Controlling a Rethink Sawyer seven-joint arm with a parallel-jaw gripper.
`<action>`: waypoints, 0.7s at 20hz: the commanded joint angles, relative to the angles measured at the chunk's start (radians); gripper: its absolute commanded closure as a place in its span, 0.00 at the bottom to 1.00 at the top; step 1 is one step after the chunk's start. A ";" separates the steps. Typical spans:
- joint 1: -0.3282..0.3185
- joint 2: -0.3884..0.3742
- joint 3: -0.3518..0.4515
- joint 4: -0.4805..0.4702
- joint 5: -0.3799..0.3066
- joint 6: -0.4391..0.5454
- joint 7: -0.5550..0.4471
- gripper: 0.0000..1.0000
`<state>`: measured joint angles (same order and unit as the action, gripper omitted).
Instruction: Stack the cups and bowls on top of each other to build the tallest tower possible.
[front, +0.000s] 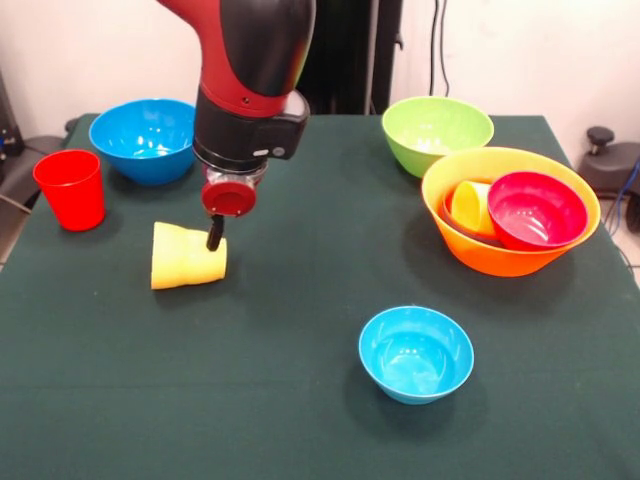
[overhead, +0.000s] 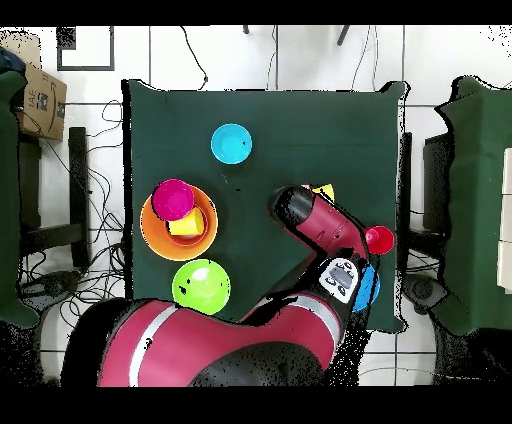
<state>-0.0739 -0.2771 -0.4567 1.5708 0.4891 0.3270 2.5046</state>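
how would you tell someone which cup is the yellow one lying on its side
Start at the red and black arm coming down over the green table. Right under its gripper lies a yellow cup, tipped on its side. The red cup nearby stands upright, and the other yellow cup sits inside the large orange bowl.

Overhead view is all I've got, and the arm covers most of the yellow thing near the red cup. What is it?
Observer: A yellow cup, lying on its side on the table.
Operator: Where is the gripper?
Observer: The gripper is down at that cup's right end as the front view shows it. I can't tell whether it is open.
Operator: And the blue bowl under the arm?
Observer: The blue bowl stands upright with nothing in it.
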 joint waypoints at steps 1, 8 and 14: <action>-0.023 0.102 0.168 0.015 -0.016 -0.083 0.100 0.00; -0.045 0.125 0.184 0.015 -0.024 -0.126 0.091 0.00; -0.059 0.137 0.195 -0.002 -0.027 -0.131 0.079 0.00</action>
<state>-0.1104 -0.2049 -0.4202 1.5708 0.4892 0.2234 2.5046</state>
